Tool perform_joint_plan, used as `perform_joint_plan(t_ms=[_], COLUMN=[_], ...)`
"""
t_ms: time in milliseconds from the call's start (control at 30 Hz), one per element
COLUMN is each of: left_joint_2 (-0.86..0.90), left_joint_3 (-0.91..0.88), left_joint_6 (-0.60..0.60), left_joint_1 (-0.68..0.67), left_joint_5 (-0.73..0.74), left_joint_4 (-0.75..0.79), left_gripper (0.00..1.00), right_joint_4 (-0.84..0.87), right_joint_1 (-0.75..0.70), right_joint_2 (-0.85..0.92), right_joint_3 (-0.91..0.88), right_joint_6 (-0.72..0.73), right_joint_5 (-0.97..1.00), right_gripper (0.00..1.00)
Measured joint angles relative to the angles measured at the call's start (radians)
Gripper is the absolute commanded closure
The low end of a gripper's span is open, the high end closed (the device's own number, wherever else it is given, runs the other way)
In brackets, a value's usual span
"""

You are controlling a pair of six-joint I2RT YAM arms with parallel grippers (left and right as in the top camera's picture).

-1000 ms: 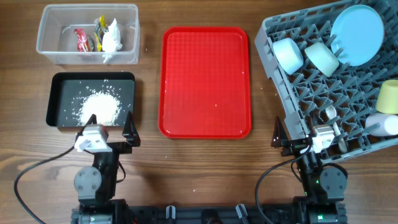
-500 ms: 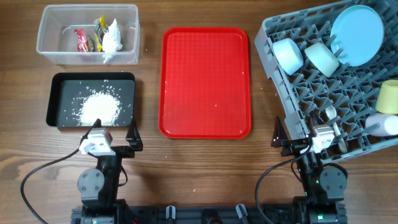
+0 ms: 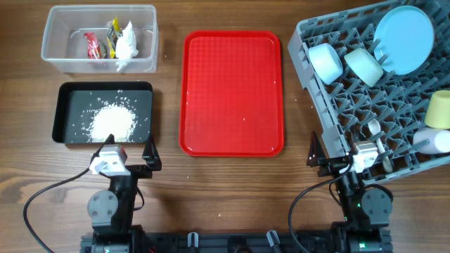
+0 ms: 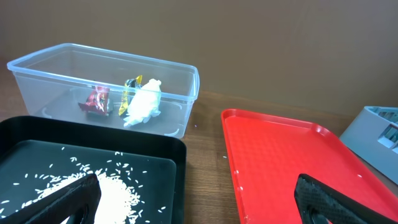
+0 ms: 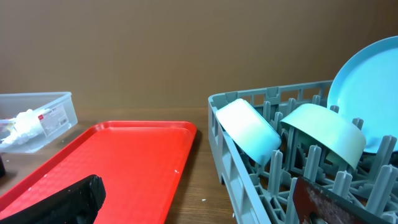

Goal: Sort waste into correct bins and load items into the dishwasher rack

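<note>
Far left, my clear tub [image 3: 53,60] holds the crumpled wrappers [image 3: 111,41]. Below it, the black tray [image 3: 67,95] carries the rice heap [image 3: 112,121]. My left gripper [image 3: 128,147] gapes wide and empty at that tray's near edge. Past the red tray [image 3: 232,91], my right gripper [image 3: 344,149] is spread fully, empty, beside the grey rack [image 3: 337,105], which holds the blue plate [image 3: 403,39], two bowls [image 3: 325,61] and a yellow cup [image 3: 439,109].

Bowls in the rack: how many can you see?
2. The left bowl leans near the far-left corner of the rack; the right bowl sits next to it, beside the plate. None appears hidden.
</note>
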Motion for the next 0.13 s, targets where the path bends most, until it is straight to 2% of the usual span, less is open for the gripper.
perform_joint_plan(t_ms=[133], left_joint_2=[0.000], left_joint_3=[0.000], left_joint_6=[0.000], left_joint_1=[0.000], left_joint_5=[0.000], left_joint_4=[0.000], left_gripper=[0.00], right_joint_4=[0.000], right_joint_1=[0.000], right_joint_2=[0.000], right_joint_3=[0.000], right_joint_6=[0.000], right_joint_5=[0.000], right_gripper=[0.00])
